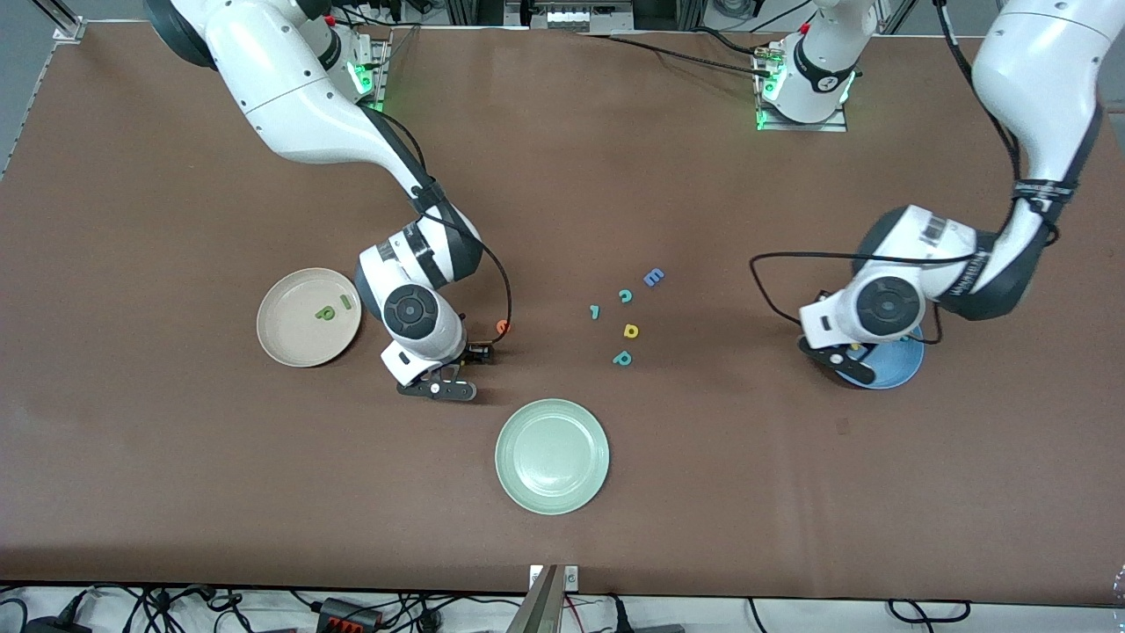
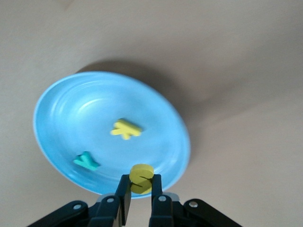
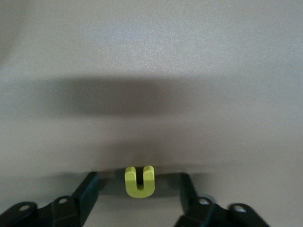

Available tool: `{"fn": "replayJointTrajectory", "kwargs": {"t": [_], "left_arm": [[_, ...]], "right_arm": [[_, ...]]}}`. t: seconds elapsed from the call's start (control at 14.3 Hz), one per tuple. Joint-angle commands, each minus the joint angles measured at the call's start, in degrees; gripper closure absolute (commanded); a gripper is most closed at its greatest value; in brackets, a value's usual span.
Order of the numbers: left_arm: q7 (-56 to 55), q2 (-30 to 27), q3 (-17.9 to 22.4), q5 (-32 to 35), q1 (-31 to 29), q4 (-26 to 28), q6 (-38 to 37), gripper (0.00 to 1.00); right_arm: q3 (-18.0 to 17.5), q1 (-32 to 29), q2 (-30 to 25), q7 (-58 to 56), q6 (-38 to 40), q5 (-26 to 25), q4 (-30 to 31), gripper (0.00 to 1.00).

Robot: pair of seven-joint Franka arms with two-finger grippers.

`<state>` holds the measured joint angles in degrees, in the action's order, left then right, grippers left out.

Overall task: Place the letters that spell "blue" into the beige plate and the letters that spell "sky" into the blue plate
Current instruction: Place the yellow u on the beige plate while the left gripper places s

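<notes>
Yellow "s" (image 2: 140,178) is hanging pinched in the left gripper (image 2: 140,189) over the blue plate (image 2: 57,109), ready for dropping; right gripper (image 3: 139,198), jaws apart, is straddling the yellow "u" (image 3: 140,181).

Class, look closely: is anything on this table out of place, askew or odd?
Nothing stands out. The green b and bar l lie in the beige plate, the k and y in the blue plate, other letters loose on the table.

Yellow "u" (image 3: 140,181) between open end effector (image 3: 138,191) fingers
</notes>
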<state>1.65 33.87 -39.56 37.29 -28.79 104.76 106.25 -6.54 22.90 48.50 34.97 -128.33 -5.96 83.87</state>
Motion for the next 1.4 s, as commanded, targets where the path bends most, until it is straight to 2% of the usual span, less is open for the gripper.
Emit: {"fn": "replayJointTrajectory", "kwargs": {"t": [0.0,0.07,0.14,0.35,0.49,0.7,0.91,0.98,1.19,1.33], "left_arm": [[1.0,1.7,-0.4,1.7,-2.9,0.1,1.3,0.67],[1.0,2.2,-0.4,1.7,-4.1,0.2,1.4,0.27],[1.0,2.2,-0.6,1.6,-5.1,0.4,1.3,0.00],[0.9,0.4,-1.6,1.5,-5.1,0.0,0.1,0.00],[0.6,-1.8,-3.1,0.4,-5.2,-1.2,-1.8,0.00],[0.4,-2.6,-5.5,-0.9,-5.1,-7.8,-8.6,0.00],[0.3,-2.8,-6.0,-8.2,-4.8,-18.1,-17.3,0.00],[0.5,-2.8,-6.1,-9.9,-4.4,-22.4,-21.2,0.00],[0.0,-3.0,-9.3,-10.4,-4.7,-28.9,-27.3,0.00],[0.1,-4.4,-10.2,-10.6,-4.4,-34.0,-31.8,0.00]], "right_arm": [[0.3,-0.1,1.2,0.7,0.0,-0.3,-1.3,0.38],[0.3,-0.1,1.2,0.7,-0.1,-0.3,-1.3,0.41],[0.3,-0.1,1.2,0.7,-0.1,-0.1,-1.3,0.49],[0.2,-0.7,1.2,0.4,0.0,0.5,-1.3,0.78],[0.1,-0.9,1.2,0.2,0.0,1.5,-1.3,0.90],[0.0,-1.0,0.7,0.1,0.0,1.6,-1.3,0.94],[0.1,-1.5,-0.6,-0.3,0.6,1.5,-1.5,0.94],[0.1,-2.7,-3.0,-2.4,1.4,1.5,-1.3,0.94],[0.0,-8.6,-7.1,-13.2,11.1,1.6,0.4,0.93],[0.1,-11.2,-11.6,-17.2,12.8,1.5,6.2,0.93]]}}
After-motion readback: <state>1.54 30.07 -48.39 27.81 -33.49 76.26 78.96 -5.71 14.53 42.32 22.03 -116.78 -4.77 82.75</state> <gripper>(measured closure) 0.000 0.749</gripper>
